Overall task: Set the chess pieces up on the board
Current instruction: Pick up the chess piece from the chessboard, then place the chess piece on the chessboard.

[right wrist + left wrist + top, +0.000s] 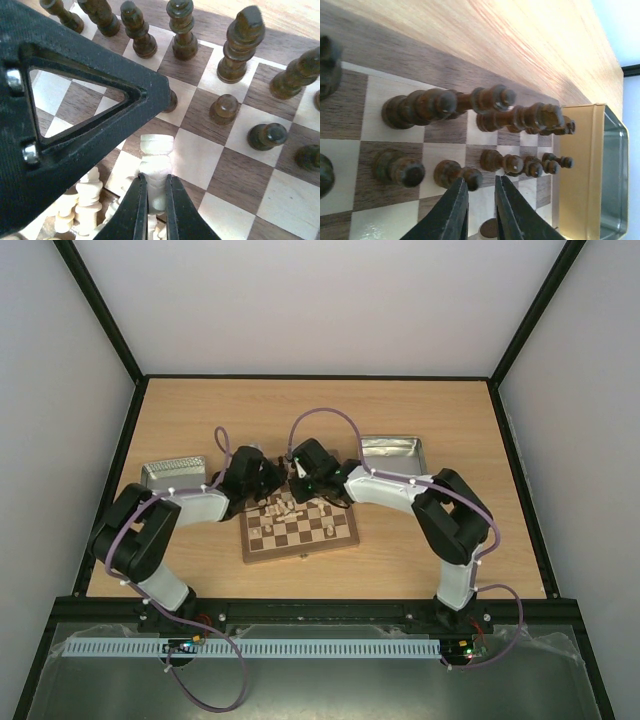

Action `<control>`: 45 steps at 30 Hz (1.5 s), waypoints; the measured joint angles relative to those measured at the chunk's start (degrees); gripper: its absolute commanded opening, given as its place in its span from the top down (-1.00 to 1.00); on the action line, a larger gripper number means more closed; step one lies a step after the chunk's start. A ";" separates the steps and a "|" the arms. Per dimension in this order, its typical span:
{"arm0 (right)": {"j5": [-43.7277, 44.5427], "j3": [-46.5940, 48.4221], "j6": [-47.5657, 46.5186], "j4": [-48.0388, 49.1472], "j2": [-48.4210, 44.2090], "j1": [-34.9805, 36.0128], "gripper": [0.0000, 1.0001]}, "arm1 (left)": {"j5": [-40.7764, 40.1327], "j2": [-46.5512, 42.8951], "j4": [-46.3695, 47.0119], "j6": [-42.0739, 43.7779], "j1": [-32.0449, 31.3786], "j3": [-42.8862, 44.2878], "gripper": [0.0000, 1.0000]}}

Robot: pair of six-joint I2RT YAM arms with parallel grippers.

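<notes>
The board lies mid-table. Dark chessmen stand in two rows along its far side and also show in the left wrist view. Several pale chess pieces lie heaped on the board near its far left, seen in the right wrist view. My right gripper is shut on a pale rook-like piece held above the squares. My left gripper hovers low beside the dark pawns, fingers a narrow gap apart. A round piece base shows between them; whether it is gripped is unclear.
A silver tin sits left of the board and another tin at the right back, gold-sided in the left wrist view. The left gripper's finger hangs close beside the right gripper. One pale piece stands alone on the board's right half.
</notes>
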 measured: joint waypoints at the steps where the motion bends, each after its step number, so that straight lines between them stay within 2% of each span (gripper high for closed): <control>1: 0.13 -0.28 0.00 0.02 -0.55 0.00 0.94 | 0.26 -0.24 -0.24 0.15 0.00 0.13 0.61; 10: 0.81 -3.26 0.15 0.00 -5.25 0.00 0.94 | 2.64 -5.95 -0.96 0.90 0.00 0.48 0.47; 15: 0.09 -5.97 0.13 0.79 -9.68 -0.02 0.94 | 4.66 -10.80 -1.75 0.85 -0.07 -0.13 0.16; 20: -4.33 -10.82 -0.20 3.82 -15.39 -0.09 0.94 | 7.69 -18.64 -4.33 0.83 -0.17 -2.49 -0.15; 25: -11.50 -15.37 -0.74 7.80 -21.57 -0.11 0.94 | 11.96 -26.08 -7.32 1.22 -0.39 -5.55 -0.25; 28: -16.00 -16.44 -1.05 9.97 -24.61 -0.11 0.94 | 15.02 -27.43 -8.15 1.44 -0.42 -6.47 -0.17; 33: -20.90 -17.31 -1.31 11.89 -26.88 -0.11 0.94 | 20.41 -29.46 -6.36 -1.07 -0.42 -8.35 0.37; 37: -22.18 -17.57 -1.07 12.39 -27.12 -0.11 0.92 | 22.36 -31.58 -4.74 -3.41 -0.44 -9.33 0.70; 40: -22.34 -17.88 -0.07 13.22 -27.28 -0.11 0.85 | 22.80 -32.70 -3.52 -5.62 -0.44 -10.14 0.73; 42: -22.34 -18.16 1.46 13.73 -27.39 -0.09 0.70 | 22.84 -32.96 -2.27 -7.63 -0.44 -10.86 0.76; 45: -21.88 -18.80 5.73 15.41 -27.43 0.00 0.60 | 22.67 -33.22 0.17 -12.07 -0.44 -12.41 0.77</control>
